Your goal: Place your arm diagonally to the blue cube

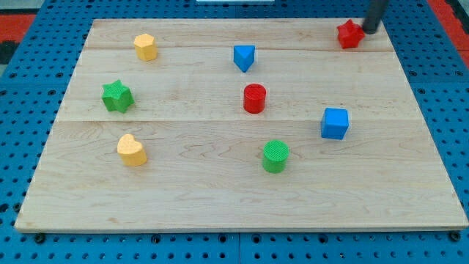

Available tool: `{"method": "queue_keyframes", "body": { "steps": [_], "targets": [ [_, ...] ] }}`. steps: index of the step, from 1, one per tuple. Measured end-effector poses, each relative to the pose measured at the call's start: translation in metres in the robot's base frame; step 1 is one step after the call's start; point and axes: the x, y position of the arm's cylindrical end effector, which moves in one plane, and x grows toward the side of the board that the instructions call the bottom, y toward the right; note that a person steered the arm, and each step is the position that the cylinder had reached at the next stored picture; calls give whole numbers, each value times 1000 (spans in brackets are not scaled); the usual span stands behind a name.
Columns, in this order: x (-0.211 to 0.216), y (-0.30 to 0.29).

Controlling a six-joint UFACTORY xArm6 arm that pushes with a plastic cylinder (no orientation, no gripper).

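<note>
You have the wooden board filling most of the view, lying on a blue pegboard surface that frames it on all sides. The dark rod comes in at the view's top right, and my tip rests just beside the red star-shaped block, touching it or very nearly so on its right side. There is no claw on this arm, so nothing spreads, presses together or pinches; the rod only pushes.

Your target, the blue cube, sits on the view's right half, about mid-height, well apart from my tip and below it. It looks like a small, rigid, light block that will slide easily on the smooth wood, so you should judge any contact as enough to shift it. You do not take hold of it at all: you want my tip parked off one of its corners, near but not touching. The upper right corner looks the closest approach from here.

Around it you see the green cylinder to the lower left, the red cylinder to the left, and the blue triangular block further up. On the view's left lie the green star, the yellow heart-shaped block and the yellow hexagonal block
</note>
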Motion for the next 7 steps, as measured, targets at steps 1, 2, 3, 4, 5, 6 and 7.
{"method": "queue_keyframes", "body": {
  "steps": [1, 2, 3, 4, 5, 6, 7],
  "targets": [
    [42, -28],
    [39, -22],
    [39, -14],
    [39, 11],
    [39, 24],
    [39, 32],
    [39, 32]
  ]
}}
